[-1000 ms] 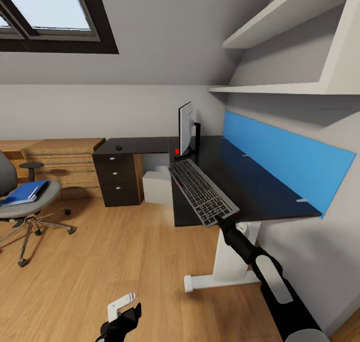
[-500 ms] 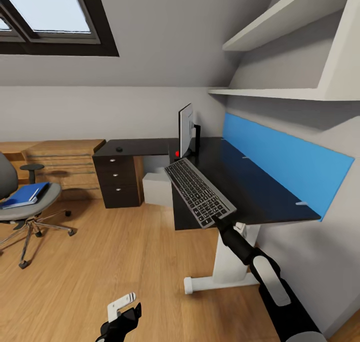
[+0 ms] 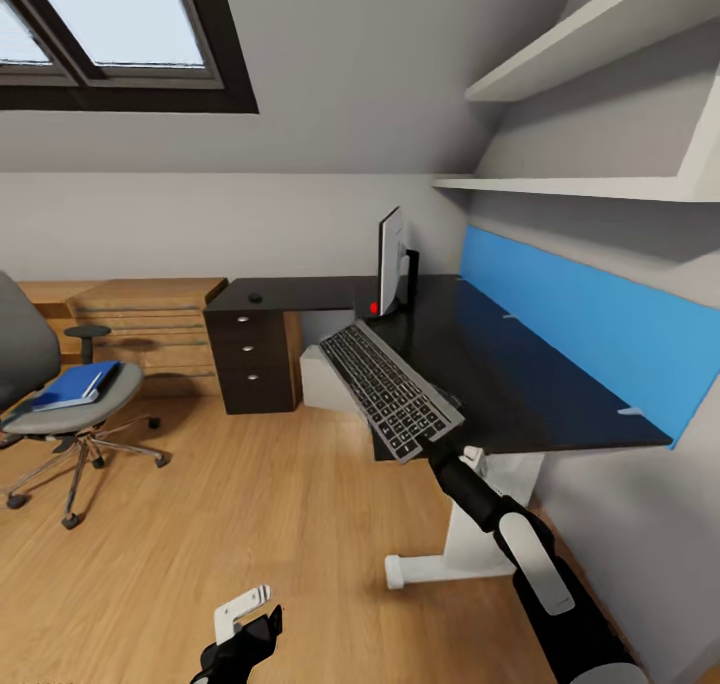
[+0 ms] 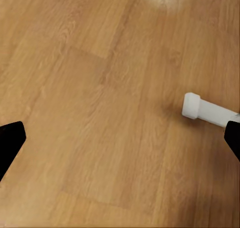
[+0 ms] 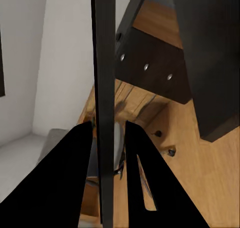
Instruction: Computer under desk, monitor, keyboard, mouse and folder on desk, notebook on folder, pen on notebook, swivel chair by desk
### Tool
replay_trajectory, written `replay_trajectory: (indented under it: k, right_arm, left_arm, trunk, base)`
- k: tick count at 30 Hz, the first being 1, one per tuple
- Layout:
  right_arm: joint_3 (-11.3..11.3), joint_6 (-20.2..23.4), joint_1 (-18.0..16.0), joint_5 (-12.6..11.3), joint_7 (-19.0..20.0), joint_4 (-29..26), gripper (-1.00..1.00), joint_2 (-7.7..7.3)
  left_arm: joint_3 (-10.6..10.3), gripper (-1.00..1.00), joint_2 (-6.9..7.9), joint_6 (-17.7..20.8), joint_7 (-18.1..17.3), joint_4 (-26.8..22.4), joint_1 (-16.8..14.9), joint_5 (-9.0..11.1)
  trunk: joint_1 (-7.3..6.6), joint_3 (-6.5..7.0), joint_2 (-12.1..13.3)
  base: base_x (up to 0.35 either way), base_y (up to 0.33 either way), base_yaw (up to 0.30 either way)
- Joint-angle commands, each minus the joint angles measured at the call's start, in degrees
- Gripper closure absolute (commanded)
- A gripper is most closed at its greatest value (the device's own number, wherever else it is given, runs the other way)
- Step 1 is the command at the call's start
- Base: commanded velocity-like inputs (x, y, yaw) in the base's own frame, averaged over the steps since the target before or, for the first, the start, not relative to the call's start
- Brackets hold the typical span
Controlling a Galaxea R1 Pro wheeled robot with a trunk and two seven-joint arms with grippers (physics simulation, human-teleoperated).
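Right end effector [image 3: 428, 442] clamps the near end of the keyboard [image 3: 386, 389], fingers [image 5: 80, 178] pinched on either side of its thin edge in the wrist view. The keyboard is held tilted above the front-left edge of the bench [image 3: 520, 384], keys facing up and to the left. Left end effector [image 3: 245, 619] hangs low over the wood floor [image 3: 230, 524], fingertips [image 4: 10, 143] spread wide w/ nothing between them; a white bench foot [image 4: 205, 109] lies near it.

Further back on the bench top, the monitor [image 3: 390, 261] stands upright, seen edge-on, a red dot at its base. The computer [image 3: 322, 377] sits on the floor under the bench, beside the drawer unit [image 3: 255, 361]. The mouse [image 3: 256, 297] rests on the far wing above the drawers. At left, well apart from the bench, the swivel chair [image 3: 60, 409] carries the folder [image 3: 75, 385] on its seat. A blue wall panel [image 3: 600, 329] runs behind the bench.
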Motion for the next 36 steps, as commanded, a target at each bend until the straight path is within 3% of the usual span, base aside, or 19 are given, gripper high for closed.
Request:
replay_trajectory:
  k: [1, 18, 36]
  right_arm:
    - [0.52, 0.21, -0.04, -0.44, 0.13, -0.04, 1.00, -0.15]
    - [2.53, 0.09, -0.03, -0.63, 0.54, -0.25, 1.00, -0.04]
    - [2.62, 0.25, -0.04, -0.18, 0.45, -0.17, 1.00, -0.34]
  left_arm:
    - [-0.13, -1.00, 0.03, 0.18, 0.43, -0.07, -0.03, 0.55]
    - [-0.13, -1.00, -0.03, 0.19, 0.43, -0.07, -0.03, 0.55]
    - [-0.18, -1.00, -0.05, 0.21, 0.43, -0.07, -0.03, 0.54]
  trunk:
    - [0.00, -0.06, -0.03]
    - [0.00, -0.06, -0.03]
    - [0.00, -0.06, -0.03]
  base:
    - [0.000, 0.290, 0.021]
    - [0.000, 0.296, 0.002]
    - [0.011, 0.300, 0.000]
